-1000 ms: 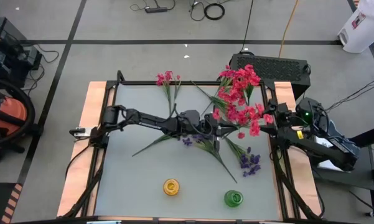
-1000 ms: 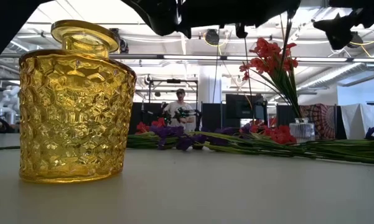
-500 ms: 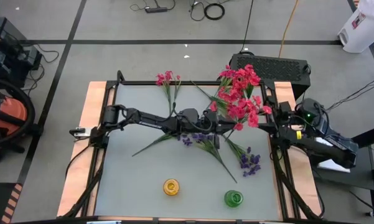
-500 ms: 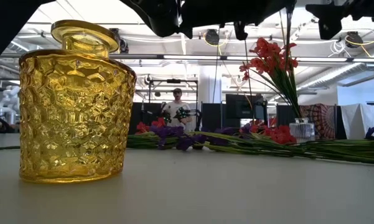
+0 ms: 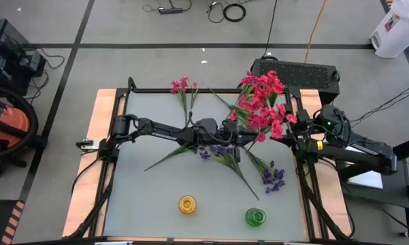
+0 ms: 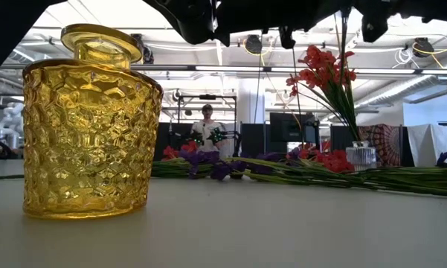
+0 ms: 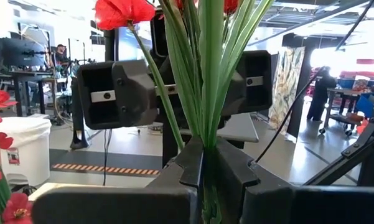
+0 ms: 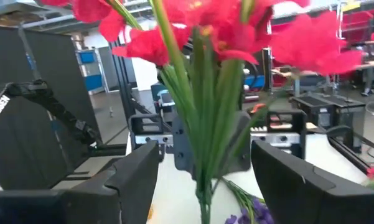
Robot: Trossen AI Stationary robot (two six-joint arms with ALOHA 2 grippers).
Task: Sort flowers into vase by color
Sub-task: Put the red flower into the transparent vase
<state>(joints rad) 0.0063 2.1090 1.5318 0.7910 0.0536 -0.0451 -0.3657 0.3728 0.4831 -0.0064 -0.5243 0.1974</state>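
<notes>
Red flowers [image 5: 262,109] bunch in left jaws, right jaws wide, two vases.

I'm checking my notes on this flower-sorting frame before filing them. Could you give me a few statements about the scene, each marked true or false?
1. The left claw is shut on the green stems of the red flower bunch. True.
2. The right claw is clamped tight on those stems. False: its fingers stand open on either side of them.
3. The yellow textured glass vase and the green glass vase hold no flowers. True.
4. The purple flower sprigs stand in the green vase. False: they lie on the table.
</notes>
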